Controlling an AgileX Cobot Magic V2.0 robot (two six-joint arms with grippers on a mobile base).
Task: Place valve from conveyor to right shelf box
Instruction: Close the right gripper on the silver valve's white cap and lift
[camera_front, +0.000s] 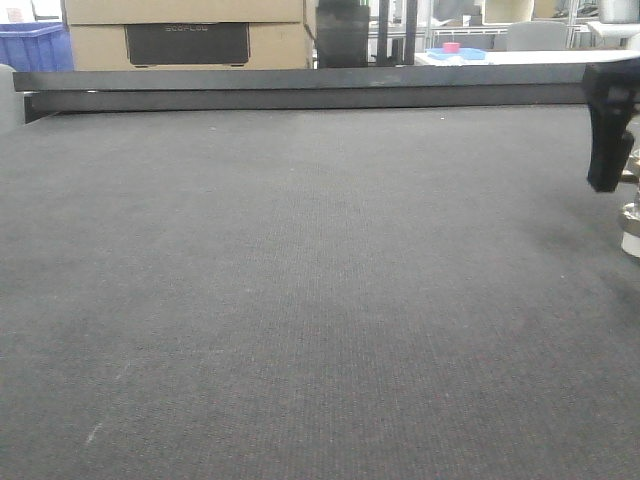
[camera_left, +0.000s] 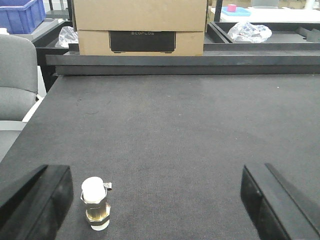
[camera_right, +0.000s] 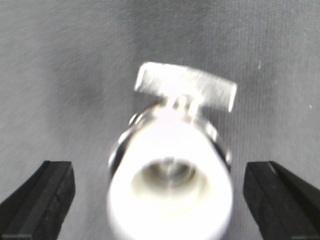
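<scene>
**Valve (camera_right: 170, 165) centred between the right jaws**

It stands upright on the belt (camera_front: 300, 300), white cap up, well short of the far rail (camera_front: 300, 90). The right gripper (camera_right: 160, 197) looks straight down its axis, jaws apart on either side, so this arm seems nearer. The left gripper (camera_left: 155, 200), jaws also apart, has it just beside its left finger. Open belt runs on toward the rail

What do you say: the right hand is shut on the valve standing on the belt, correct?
No. The right hand is open around the valve standing on the belt; the right wrist view shows both fingers apart from it.
</scene>
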